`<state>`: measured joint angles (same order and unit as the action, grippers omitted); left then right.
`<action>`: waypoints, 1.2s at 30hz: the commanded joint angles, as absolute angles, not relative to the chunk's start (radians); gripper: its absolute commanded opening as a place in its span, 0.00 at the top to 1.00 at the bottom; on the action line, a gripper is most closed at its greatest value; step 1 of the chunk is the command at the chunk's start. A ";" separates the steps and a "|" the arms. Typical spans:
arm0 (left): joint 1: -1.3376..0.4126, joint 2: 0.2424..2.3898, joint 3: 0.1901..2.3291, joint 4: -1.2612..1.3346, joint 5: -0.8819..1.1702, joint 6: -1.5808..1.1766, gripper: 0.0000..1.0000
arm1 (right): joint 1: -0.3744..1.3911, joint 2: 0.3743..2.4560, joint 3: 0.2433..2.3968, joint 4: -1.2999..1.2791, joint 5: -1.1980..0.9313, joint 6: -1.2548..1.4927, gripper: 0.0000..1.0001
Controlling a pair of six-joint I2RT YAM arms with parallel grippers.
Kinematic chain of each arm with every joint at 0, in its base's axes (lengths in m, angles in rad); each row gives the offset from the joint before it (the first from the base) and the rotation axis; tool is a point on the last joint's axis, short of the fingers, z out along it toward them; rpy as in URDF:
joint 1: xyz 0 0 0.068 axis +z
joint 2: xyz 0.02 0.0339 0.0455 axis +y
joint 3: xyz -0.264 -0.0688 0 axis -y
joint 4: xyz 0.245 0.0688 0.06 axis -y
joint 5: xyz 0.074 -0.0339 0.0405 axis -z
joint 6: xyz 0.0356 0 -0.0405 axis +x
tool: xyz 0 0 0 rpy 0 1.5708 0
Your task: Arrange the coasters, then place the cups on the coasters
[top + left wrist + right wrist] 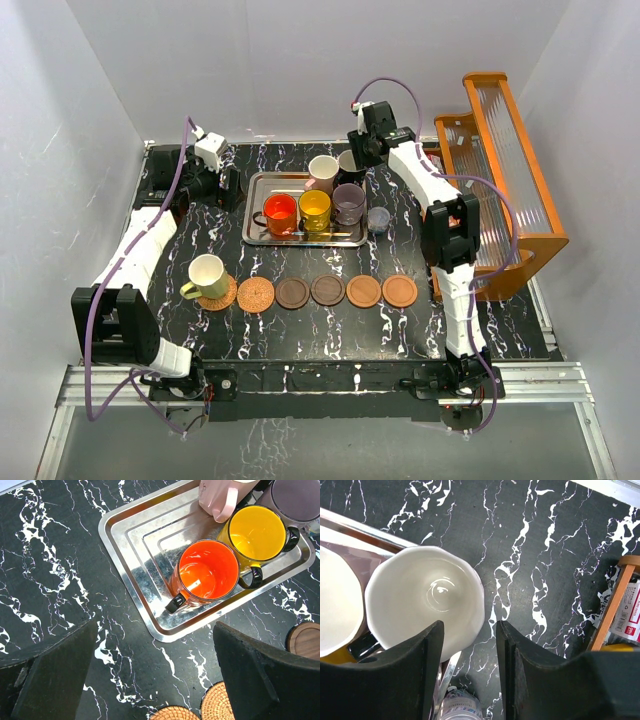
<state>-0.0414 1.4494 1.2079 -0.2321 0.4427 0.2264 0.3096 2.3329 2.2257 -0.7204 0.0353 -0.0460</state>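
Six coasters lie in a row, from wicker [256,294] to reddish wood [400,291]. The cream-yellow cup [207,275] stands on the leftmost one. On the steel tray [262,185] stand the red-orange [207,572], yellow-orange [257,530], purple-grey [349,203], pink [322,172] and black cups [425,602]. My right gripper [468,630] straddles the black cup's near rim, one finger inside and one outside, with a gap still showing. My left gripper [155,650] hangs wide open over bare table to the left of the tray, holding nothing.
A small lidded jar [379,219] stands just right of the tray, below my right fingers [530,670]. An orange wooden rack [500,180] fills the right side of the table. White walls enclose the table on three sides.
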 commanded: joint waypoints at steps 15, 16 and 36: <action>-0.044 1.405 1.184 -0.219 0.472 0.233 0.01 | 0.328 2.362 2.240 -0.641 0.075 0.001 0.67; -0.044 1.405 1.184 -0.220 0.471 0.233 0.01 | 0.327 2.363 2.239 -0.640 0.074 0.001 0.68; -0.044 1.413 1.187 -0.228 0.461 0.242 0.01 | 0.324 2.359 2.281 -0.616 0.100 0.018 0.82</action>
